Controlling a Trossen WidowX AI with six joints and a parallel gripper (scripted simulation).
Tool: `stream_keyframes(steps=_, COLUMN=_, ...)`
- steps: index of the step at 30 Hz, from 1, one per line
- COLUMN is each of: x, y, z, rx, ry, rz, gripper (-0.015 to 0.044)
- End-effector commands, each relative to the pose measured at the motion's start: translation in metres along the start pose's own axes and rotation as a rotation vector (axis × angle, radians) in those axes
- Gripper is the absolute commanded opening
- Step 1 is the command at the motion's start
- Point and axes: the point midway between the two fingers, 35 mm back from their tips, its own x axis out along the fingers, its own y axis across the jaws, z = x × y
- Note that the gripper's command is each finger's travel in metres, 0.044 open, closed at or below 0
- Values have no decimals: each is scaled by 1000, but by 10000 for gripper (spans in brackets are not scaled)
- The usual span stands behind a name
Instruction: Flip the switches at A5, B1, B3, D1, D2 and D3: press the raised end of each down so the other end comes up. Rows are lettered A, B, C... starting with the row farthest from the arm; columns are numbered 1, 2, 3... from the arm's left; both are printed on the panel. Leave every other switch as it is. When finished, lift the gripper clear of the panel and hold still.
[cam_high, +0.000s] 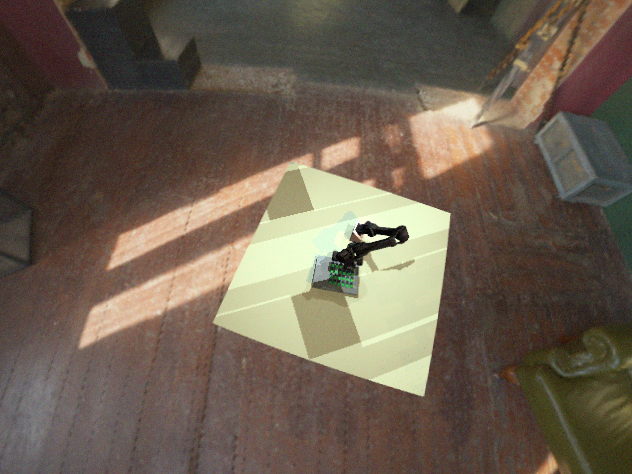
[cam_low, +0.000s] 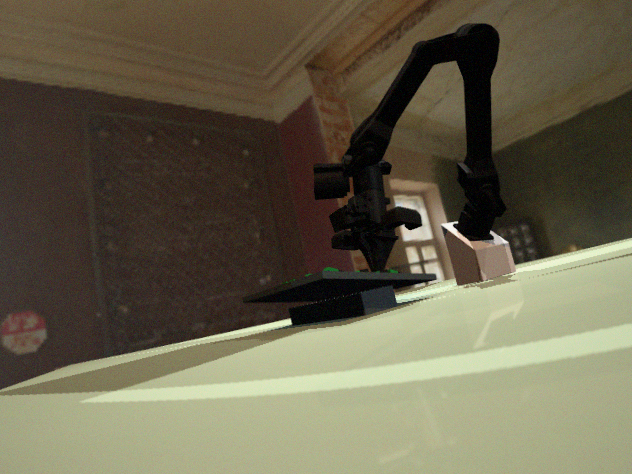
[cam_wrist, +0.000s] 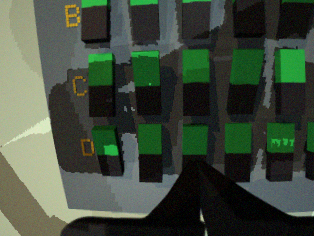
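The switch panel (cam_high: 320, 273) (cam_low: 285, 294) (cam_wrist: 90, 194) sits on a dark block (cam_low: 378, 302), which holds it up off the surface (cam_high: 398, 311) (cam_low: 316, 408) (cam_wrist: 17, 100), maybe so the arm (cam_high: 377, 246) (cam_low: 477, 102) can reach the switches well. The arm's pale foot (cam_low: 495, 262) is beside the panel. The jaws (cam_high: 348, 264) (cam_low: 377, 269) point down at the panel, clenched tight with nothing in them. That makes one thin tip, which seems good for pushing one small switch and not its neighbors. The tip is over the near part of switch D3 (cam_wrist: 195, 142), in the row of the panel closest to the arm. I think D3 is the one being pushed, or just about to be. Switch D2 (cam_wrist: 150, 139) and switch D1 (cam_wrist: 104, 135) are in the same row, toward the panel's lettered side. Switch B1 (cam_wrist: 95, 24) and switch B3 (cam_wrist: 196, 24) are farther up the panel, and their far ends are cut off. Row A, with A5, is out of the close view, and in the top view it is too tiny to read. The jaws hide part of D3's black half. I can't tell if they touch it, or which end is up.
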Motion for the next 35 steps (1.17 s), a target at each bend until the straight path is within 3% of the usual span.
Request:
stream_keyframes(steps=1, x=1, y=1, z=-1, rx=8, ry=0, rz=4, gripper=0)
stream_keyframes(steps=5, x=-7, y=-1, z=1, rx=1, ry=4, rz=-2, gripper=0)
stream_keyframes(steps=11, x=-64, y=0, z=1, rx=8, ry=28, rz=2, gripper=0)
stream_keyframes(steps=17, x=-64, y=-1, z=3, rx=8, ry=28, rz=2, gripper=0)
stream_keyframes(steps=24, x=-69, y=-13, z=69, rx=6, ry=25, rz=2, gripper=0)
stream_keyframes(steps=35, x=-69, y=-13, z=71, rx=6, ry=25, rz=2, gripper=0)
